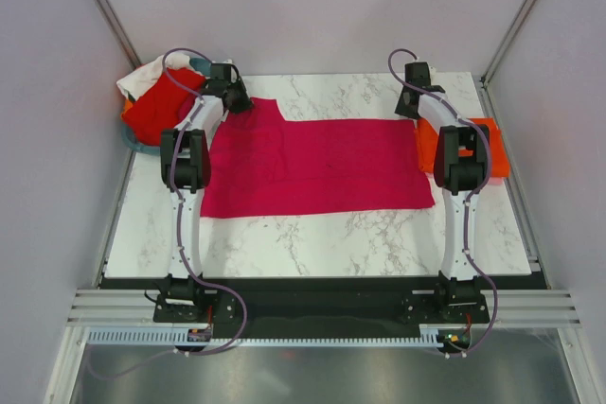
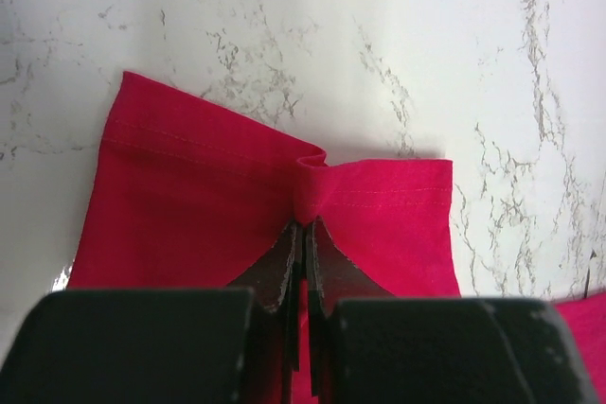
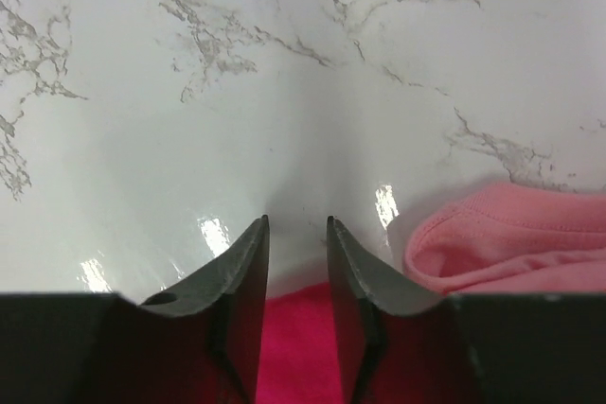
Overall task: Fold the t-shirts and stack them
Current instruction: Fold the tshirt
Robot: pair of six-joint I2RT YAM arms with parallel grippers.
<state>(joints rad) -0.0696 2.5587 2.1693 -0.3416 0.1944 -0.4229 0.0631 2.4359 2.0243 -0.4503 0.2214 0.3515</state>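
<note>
Within the left claw sits the magenta t-shirt, hem pinched.

Reaching forward, left arm jaws pinched, right arm jaws parted

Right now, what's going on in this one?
The left gripper is shut on a sleeve hem of the magenta t-shirt, which lies spread on the marble table. The right gripper sits at the shirt's far right edge, jaws slightly apart, clamping nothing visible. An orange t-shirt lies folded at the right; a red t-shirt and a white t-shirt are piled in the teal basket at the far left.
</note>
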